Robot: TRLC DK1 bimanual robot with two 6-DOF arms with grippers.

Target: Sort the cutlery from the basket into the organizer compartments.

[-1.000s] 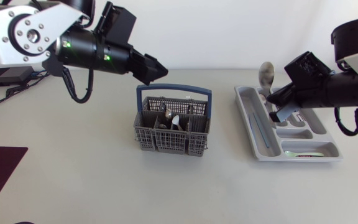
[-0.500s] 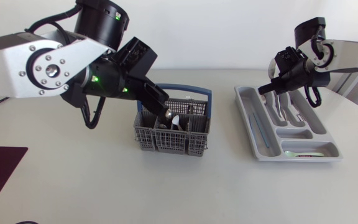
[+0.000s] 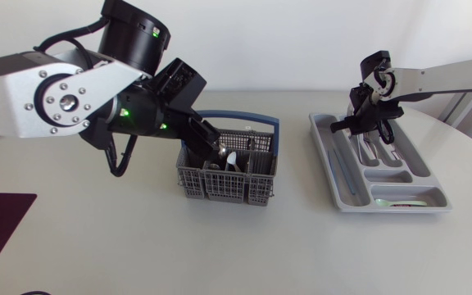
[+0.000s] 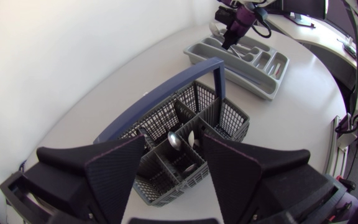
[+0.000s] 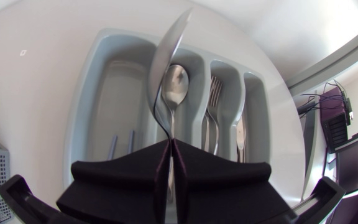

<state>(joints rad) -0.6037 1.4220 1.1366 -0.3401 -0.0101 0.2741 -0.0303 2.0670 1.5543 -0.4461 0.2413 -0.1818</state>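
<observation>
Robotics lab: left arm [image 3: 64, 98] and right arm [image 3: 445, 78] at a white table [image 3: 138, 246] with basket [image 3: 220, 185] and organizer [image 3: 338, 176].

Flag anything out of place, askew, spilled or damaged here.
Nothing stands out. The basket stands upright, the organizer lies flat with cutlery inside its compartments, and the right end effector holds a spoon over it. The left end effector is open over the basket.

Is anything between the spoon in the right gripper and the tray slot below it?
Nothing visible blocks it. The right gripper holds the shiny metal spoon above the grey plastic organizer; another spoon already lies in that slot.
</observation>
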